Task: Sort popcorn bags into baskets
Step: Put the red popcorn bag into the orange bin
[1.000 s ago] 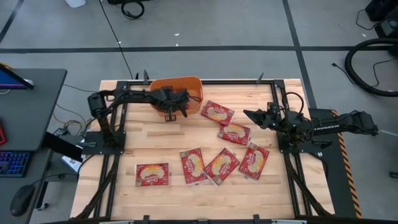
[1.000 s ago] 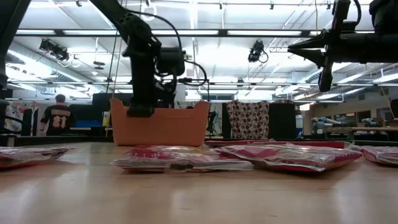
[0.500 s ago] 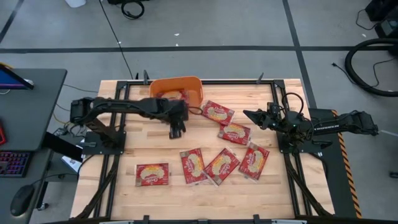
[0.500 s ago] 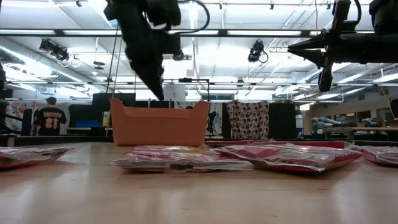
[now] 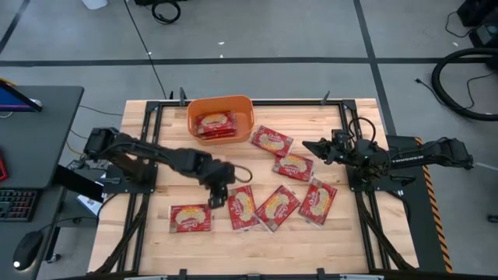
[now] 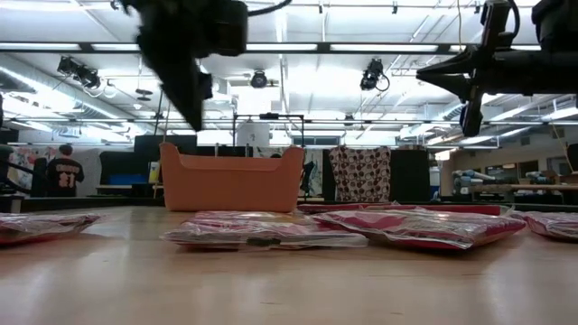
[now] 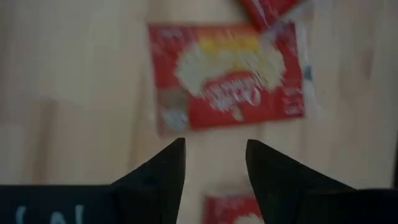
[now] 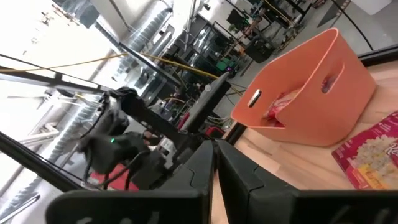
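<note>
The wooden table [image 5: 171,167] fills the centre of the high view. At its upper middle sits the orange basket [image 5: 220,118], which now shows a stack of popcorn bags [image 5: 215,124] lying flat inside; a second ago the left arm hung over the basket and hid its contents, so the top bag looks freshly delivered.

Six more bags lie on the table: one at lower left [image 5: 191,218], one just right of it [image 5: 242,207], another beside that [image 5: 277,208], one at lower right [image 5: 317,201], and two nearer the basket, at [image 5: 293,166] and [image 5: 271,141].

The left gripper [image 5: 219,195] has swung from the basket down toward the lower middle of the frame and now hovers between the two leftmost bags. In its wrist view its fingers [image 7: 155,177] stand apart with nothing between them, a bag directly ahead. My guess is the next pickup is starting.

The right gripper [image 5: 308,145] waits at centre right, fingers closed and empty.
</note>
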{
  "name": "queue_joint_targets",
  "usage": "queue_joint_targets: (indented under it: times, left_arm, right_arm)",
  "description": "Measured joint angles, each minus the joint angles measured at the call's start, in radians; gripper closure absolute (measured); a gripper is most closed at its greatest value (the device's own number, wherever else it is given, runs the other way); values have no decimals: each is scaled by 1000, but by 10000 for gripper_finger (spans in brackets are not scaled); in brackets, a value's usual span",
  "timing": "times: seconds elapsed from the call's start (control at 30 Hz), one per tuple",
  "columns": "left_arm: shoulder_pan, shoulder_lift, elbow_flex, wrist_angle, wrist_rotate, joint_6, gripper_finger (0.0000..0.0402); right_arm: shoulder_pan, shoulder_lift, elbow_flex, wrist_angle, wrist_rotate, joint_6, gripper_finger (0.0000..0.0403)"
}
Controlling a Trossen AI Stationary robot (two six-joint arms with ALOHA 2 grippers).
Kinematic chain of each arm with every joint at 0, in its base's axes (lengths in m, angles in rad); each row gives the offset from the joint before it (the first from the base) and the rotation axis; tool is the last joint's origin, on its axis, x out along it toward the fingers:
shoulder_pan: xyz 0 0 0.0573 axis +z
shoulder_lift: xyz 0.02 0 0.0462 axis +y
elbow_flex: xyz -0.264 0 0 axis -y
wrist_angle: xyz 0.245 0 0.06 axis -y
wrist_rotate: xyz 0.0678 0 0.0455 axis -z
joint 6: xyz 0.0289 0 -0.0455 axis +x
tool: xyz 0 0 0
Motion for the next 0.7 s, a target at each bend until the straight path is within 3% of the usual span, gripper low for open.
queue_joint_targets:
  times: [0.17, 0.43, 0.53, 0.7]
  left_arm:
    - [-133, 0, -71, -8, 12, -96, 230]
    - [-225, -1, -224, 10, 263, -306, 230]
    - [-289, -3, -225, 12, 257, -382, 230]
    - [-431, -3, -223, 19, 136, -500, 230]
  right_arm:
    - [0, 13, 0, -1, 0, 1, 375]
    - [0, 12, 0, 0, 0, 16, 375]
    - [0, 12, 0, 0, 0, 16, 375]
    - [0, 12, 0, 0, 0, 16, 375]
